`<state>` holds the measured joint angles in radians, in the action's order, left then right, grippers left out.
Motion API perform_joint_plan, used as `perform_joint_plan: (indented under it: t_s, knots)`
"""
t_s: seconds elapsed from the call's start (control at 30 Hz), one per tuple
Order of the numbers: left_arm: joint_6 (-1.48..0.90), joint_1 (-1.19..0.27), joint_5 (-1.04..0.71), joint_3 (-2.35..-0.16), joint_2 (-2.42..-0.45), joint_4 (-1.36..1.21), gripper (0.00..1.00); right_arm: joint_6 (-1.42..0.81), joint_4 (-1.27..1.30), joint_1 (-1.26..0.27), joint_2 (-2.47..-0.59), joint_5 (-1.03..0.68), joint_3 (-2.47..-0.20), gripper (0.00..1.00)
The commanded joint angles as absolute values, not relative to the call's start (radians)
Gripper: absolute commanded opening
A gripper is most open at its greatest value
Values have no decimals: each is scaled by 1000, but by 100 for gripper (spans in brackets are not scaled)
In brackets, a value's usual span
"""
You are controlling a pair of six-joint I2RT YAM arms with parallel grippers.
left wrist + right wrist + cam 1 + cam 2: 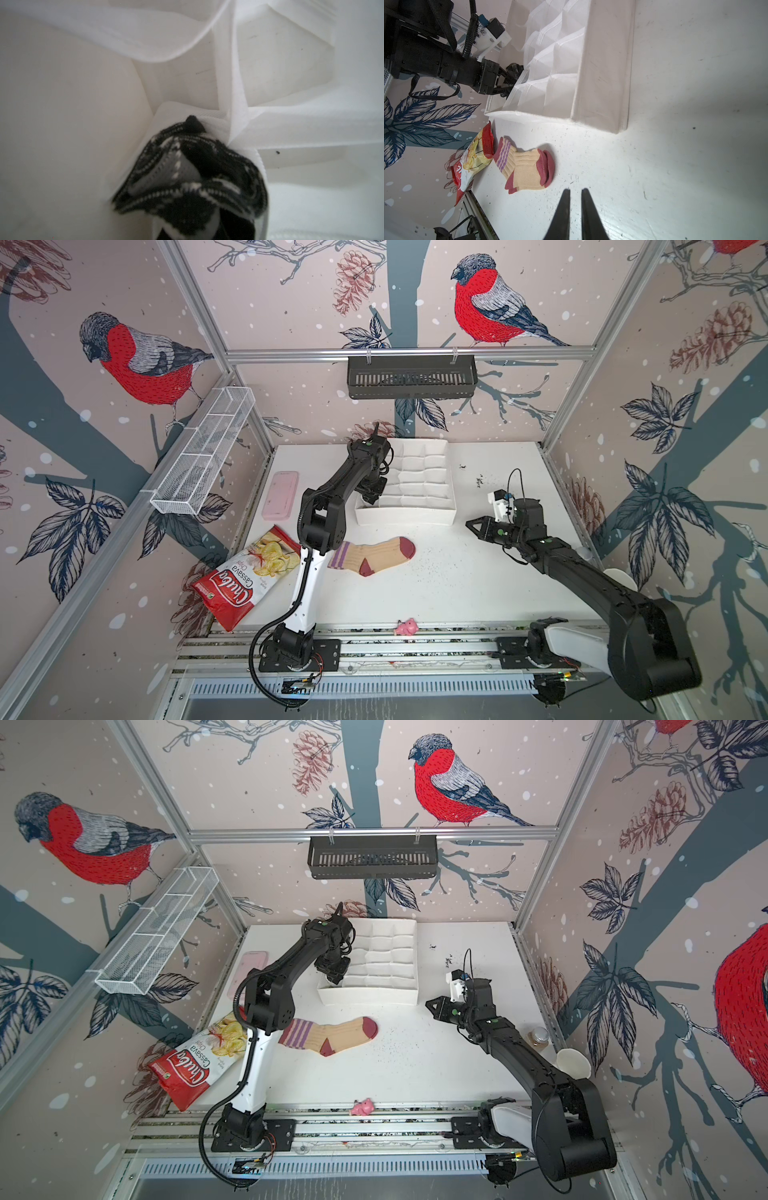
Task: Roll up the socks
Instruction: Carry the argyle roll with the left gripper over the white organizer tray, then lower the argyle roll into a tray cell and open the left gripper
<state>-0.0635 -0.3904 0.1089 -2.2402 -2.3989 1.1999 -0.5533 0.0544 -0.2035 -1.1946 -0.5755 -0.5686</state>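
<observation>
While left fingers (505,89) grip argyle sock (187,176), tan sock (374,554) lies flat

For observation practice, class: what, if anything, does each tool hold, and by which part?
The left tool holds the argyle sock inside an organizer cell; gripped part hidden. The right tool holds nothing.
</observation>
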Motion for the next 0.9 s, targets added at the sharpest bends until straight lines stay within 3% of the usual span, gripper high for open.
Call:
perform_joint_plan:
  t_s: [0.0,0.1,0.2,0.67,0.83,0.87]
  knots:
    - [-87,-399,109,-2235,-2387,1178,4,-551,80,-205,-1194,-588,-568,14]
    - [-93,-403,121,-2230,-2389,1156,13,-551,81,-204,-1195,-585,-566,14]
    - [-95,-405,142,-2214,-2399,1137,15,-551,81,-205,-1197,-583,-566,14]
    - [-110,-419,101,-2111,-2365,1008,18,-558,80,-210,-1210,-565,-571,13]
    - [-113,-421,56,-2042,-2269,931,27,-561,82,-214,-1211,-556,-578,13]
    - [-111,-420,54,-2034,-2258,924,33,-563,83,-213,-1212,-554,-578,13]
